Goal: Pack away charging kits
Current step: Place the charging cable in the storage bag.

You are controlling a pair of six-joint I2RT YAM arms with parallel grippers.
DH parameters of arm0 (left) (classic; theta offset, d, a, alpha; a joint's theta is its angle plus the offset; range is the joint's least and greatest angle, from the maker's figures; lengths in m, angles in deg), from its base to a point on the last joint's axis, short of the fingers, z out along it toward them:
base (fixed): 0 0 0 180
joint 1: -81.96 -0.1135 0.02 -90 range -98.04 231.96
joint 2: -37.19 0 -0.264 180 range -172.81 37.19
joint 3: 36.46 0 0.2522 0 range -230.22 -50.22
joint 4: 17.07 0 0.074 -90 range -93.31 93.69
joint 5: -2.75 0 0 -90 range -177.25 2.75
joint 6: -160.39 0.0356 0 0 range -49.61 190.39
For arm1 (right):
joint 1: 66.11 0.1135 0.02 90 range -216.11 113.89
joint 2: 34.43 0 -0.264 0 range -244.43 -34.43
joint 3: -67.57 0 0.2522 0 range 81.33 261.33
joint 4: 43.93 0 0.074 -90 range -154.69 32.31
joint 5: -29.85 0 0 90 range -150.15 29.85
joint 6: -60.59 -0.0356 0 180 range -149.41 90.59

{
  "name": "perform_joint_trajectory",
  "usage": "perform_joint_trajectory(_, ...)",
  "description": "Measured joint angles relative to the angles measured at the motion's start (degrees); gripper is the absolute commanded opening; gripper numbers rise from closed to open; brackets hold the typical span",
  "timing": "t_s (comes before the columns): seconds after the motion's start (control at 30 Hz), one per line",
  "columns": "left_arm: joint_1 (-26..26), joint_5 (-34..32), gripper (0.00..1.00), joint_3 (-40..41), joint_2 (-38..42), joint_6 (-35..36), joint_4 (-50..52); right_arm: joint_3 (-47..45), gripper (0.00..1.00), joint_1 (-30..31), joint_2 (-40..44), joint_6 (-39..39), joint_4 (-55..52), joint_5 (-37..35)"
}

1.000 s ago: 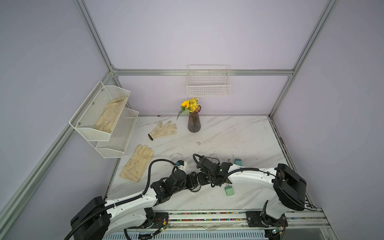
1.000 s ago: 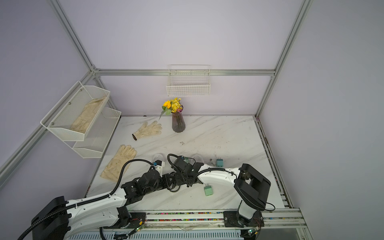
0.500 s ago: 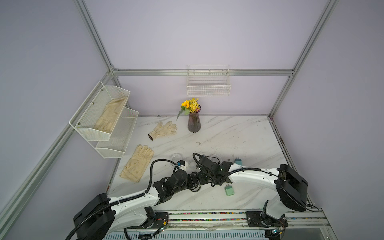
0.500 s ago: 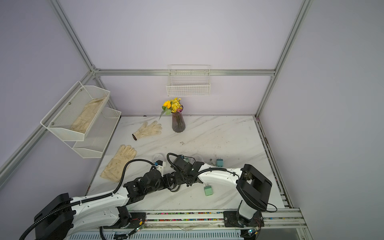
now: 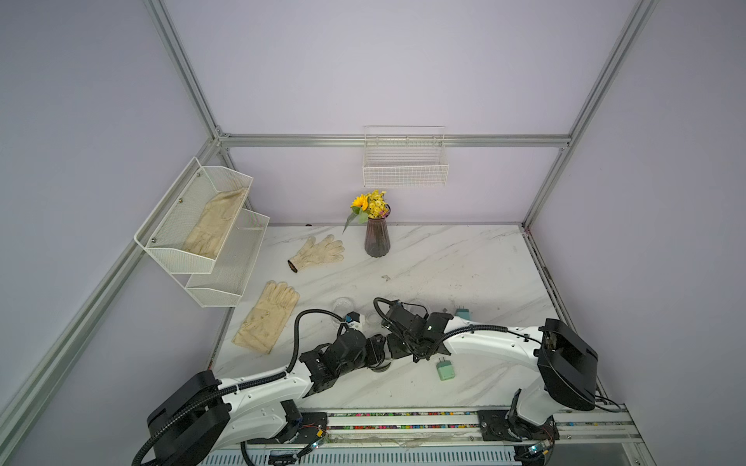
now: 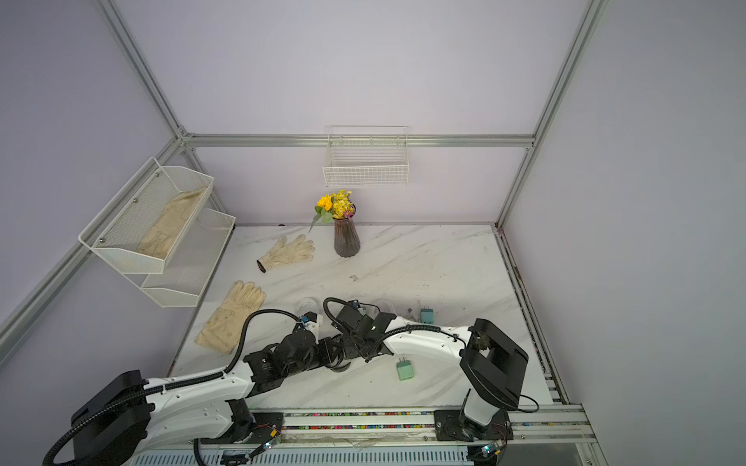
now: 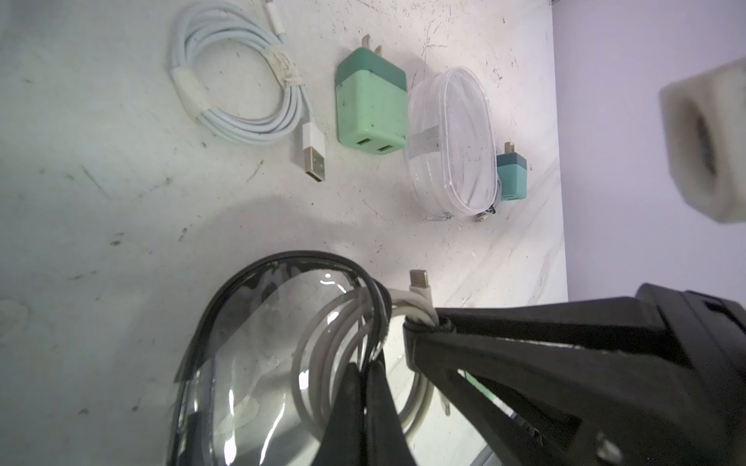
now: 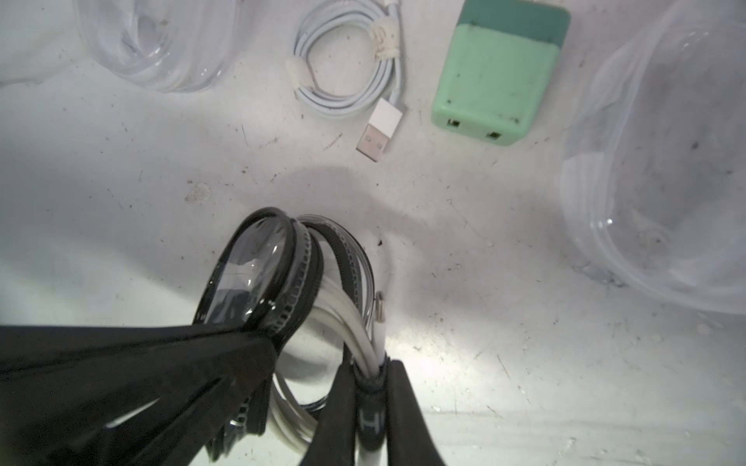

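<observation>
My left claw (image 7: 365,368) pinches shut on the rim of the black-rimmed clear case (image 7: 250,335), near the marble table's (image 5: 464,262) front edge. My right claw (image 8: 371,371) clamps the grey coiled cable (image 8: 343,318), partly inside the case's open mouth. A mint-green charger (image 7: 371,109) lies beyond.

Pale lilac walls (image 5: 403,60) close the cell on three sides, edged by bare aluminium frame struts (image 5: 395,140). The light is soft and even, leaving only faint shadows on the scuffed, grey-veined white marble-look tabletop (image 5: 464,258). A white wire basket (image 5: 405,169) hangs on the back wall above a dark ribbed vase of yellow flowers (image 5: 376,240) standing upright near the table's far edge. A two-tier white mesh shelf (image 5: 173,258) is fixed to the left wall, with a cream glove (image 5: 214,226) lying in its upper tier.
</observation>
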Motion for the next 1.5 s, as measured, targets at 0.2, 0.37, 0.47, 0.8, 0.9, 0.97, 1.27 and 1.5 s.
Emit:
perform_joint_trajectory(0.2, 0.0, -0.42, 0.0, 0.0, -0.44, 0.0, -0.44, -0.44, 0.0, 0.0, 1.88, 0.92, 0.52, 1.6)
perform_joint_trajectory(0.37, -0.02, -0.76, 0.0, 0.0, -0.94, -0.83, -0.5, -0.98, 0.0, -0.07, 1.4, 0.92, 3.06, 4.28)
perform_joint_trajectory(0.47, -0.02, -1.25, 0.0, 0.0, -0.52, -1.16, -0.5, -1.03, 0.0, -0.07, 0.02, 0.85, 4.72, 6.1)
perform_joint_trajectory(0.8, -0.17, -3.06, 0.0, 2.32, 3.56, -3.48, -2.27, -1.03, 0.0, -0.07, -4.24, 0.68, 10.56, 10.08)
perform_joint_trajectory(0.9, -0.17, -3.15, 0.0, 3.67, 5.51, -4.07, -2.27, -1.05, 0.0, -0.35, -5.99, 0.61, 12.2, 10.64)
perform_joint_trajectory(0.97, -0.15, -3.15, 0.0, 4.44, 6.84, -4.63, -2.27, -1.07, 0.0, -0.74, -6.47, 0.28, 13.35, 10.84)
perform_joint_trajectory(1.27, -0.15, -4.09, 0.0, 5.07, 8.26, -5.31, -2.19, -1.07, 0.0, -1.57, -7.56, -0.52, 14.84, 10.82)
perform_joint_trajectory(1.5, -0.15, -4.07, 0.0, 5.07, 5.66, -5.31, -3.69, -1.14, 0.0, -1.57, -8.11, -0.5, 14.82, 9.84)
